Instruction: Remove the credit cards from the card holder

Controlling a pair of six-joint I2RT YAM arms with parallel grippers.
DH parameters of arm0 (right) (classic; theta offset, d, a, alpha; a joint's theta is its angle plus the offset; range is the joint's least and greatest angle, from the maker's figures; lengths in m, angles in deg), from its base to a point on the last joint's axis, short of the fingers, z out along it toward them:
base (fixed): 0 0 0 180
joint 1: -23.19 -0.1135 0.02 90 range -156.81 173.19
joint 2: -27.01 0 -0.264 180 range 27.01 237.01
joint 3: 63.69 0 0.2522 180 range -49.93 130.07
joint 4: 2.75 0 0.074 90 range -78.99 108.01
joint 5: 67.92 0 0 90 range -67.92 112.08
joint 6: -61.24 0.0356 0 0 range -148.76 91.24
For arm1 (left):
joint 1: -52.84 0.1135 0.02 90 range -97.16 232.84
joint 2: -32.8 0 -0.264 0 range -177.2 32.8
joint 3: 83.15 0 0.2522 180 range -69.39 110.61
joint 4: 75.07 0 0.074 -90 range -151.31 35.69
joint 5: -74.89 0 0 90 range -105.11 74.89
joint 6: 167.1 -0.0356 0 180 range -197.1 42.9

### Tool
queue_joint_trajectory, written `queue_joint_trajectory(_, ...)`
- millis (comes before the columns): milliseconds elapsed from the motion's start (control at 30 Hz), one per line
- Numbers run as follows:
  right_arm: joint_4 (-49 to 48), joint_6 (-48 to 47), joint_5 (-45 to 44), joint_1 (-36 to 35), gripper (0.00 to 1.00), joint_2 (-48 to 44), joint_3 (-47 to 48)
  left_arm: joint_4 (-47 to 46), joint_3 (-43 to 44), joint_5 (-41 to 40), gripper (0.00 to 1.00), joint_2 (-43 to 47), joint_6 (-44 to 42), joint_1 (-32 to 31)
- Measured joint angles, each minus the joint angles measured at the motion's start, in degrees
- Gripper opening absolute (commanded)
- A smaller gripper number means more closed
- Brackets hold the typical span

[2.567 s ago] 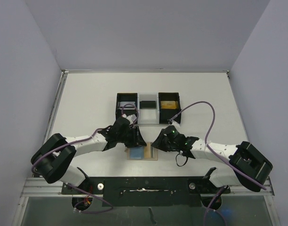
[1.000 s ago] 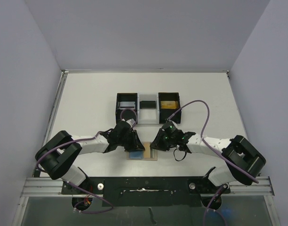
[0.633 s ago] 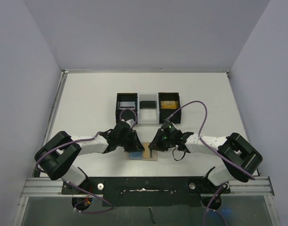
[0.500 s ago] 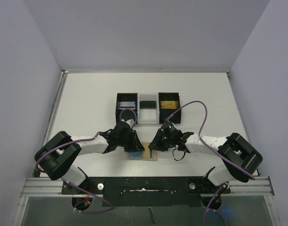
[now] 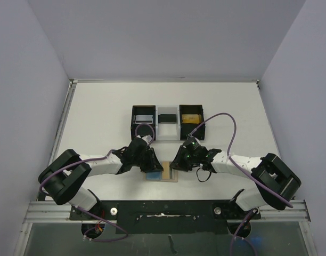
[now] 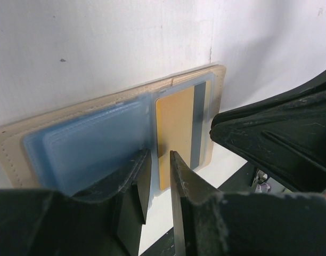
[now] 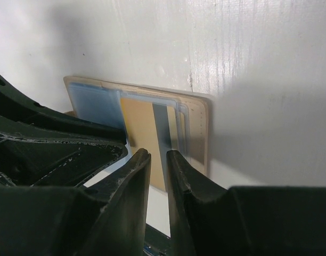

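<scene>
Both jaws hover narrowly parted over the card holder (image 5: 172,174) and credit cards (image 6: 176,133).

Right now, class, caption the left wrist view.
Left gripper, jaws slightly apart, above tan card holder showing blue card and yellow card.

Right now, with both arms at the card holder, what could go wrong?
The left jaws and right jaws hang close together over the yellow card; they could collide. Neither visibly pins the card holder, so it may lift or slide with a card. It lies near the table edge and could slip off.
</scene>
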State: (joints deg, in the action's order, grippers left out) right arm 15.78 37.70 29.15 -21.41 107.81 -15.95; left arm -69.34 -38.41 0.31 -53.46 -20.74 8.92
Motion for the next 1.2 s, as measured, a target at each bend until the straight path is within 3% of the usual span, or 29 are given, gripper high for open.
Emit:
queue_joint_trajectory(500,-2.1,0.0,1.4,0.0,0.22,2.9,0.2,0.0,-0.2,0.0,0.20,0.1,0.0,0.0)
queue_joint_trajectory(767,-2.4,0.0,1.9,0.0,0.21,3.3,0.4,-0.1,-1.2,-0.5,0.00,0.8,0.4,0.0)
queue_joint_trajectory(1200,-2.2,0.0,2.0,0.0,0.21,3.4,0.5,1.6,-1.7,-2.0,0.00,4.6,1.3,0.0)
